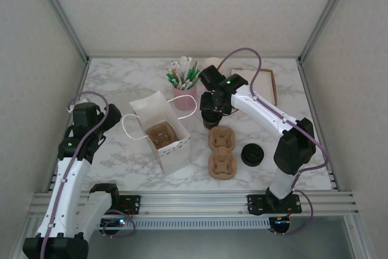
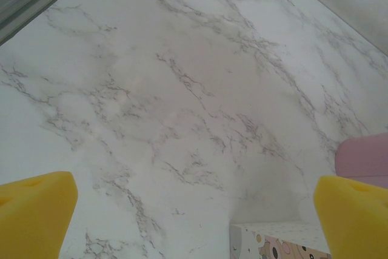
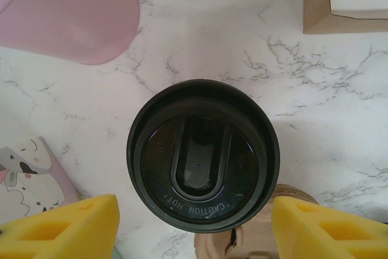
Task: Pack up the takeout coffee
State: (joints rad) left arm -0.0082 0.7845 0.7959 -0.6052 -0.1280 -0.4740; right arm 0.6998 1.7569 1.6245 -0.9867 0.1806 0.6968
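Two hands at the table (image 1: 121,77), and the right hand (image 3: 194,207) is the one in play. It hangs straight over the takeout coffee (image 3: 203,156) with its yellow fingers (image 3: 60,228) spread wide, one at each bottom corner of the wrist view. Both are clear of the black lid, so nothing is gripped. From above, the cup stands just right of centre, directly above the pulp carrier (image 1: 222,150); whether it touches the carrier's edge I can't tell. Over at the left of the frame, the left hand (image 2: 194,222) is wide open above bare marble, holding nothing. My read is that this is the pick-up, with the grasp not yet made. Next it needs a straight drop so the fingers flank the cup wall below the lid, a gentle, firm close, then a level lift toward a carrier hole.
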